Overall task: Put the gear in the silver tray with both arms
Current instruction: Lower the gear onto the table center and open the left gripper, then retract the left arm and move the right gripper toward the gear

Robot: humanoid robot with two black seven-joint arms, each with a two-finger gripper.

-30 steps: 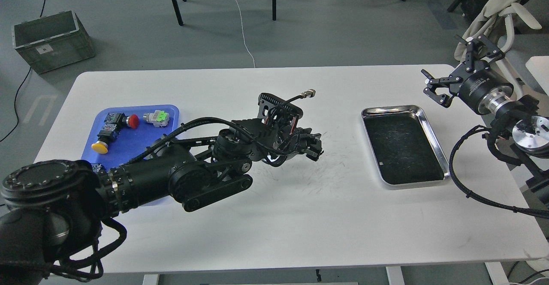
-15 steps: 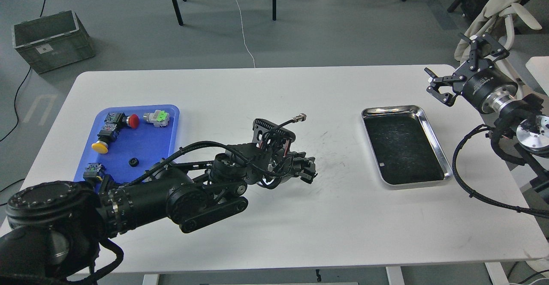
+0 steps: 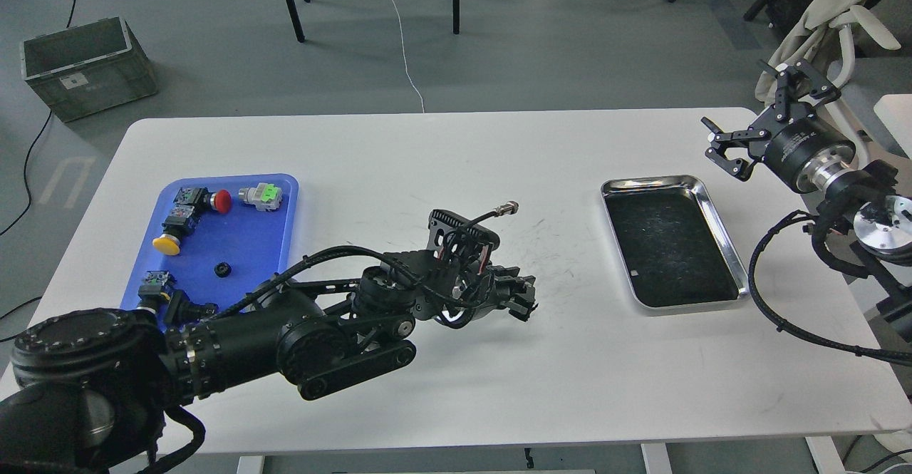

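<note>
The left end effector (image 3: 524, 301) was dark and seen nearly end-on, so its two fingers could not be told apart, nor whether anything sat between them. The left arm (image 3: 235, 338) covered the near right corner of the blue tray (image 3: 249, 246). A small black part (image 3: 222, 269) on that tray was too small to identify. The right arm (image 3: 855, 203) ran off the right edge.

White table (image 3: 456, 381): blue plastic tray (image 3: 246, 249) lies at the left side; silver tray (image 3: 721, 224) lies at the right, well apart. Faint dark scuffs mark the centre.
</note>
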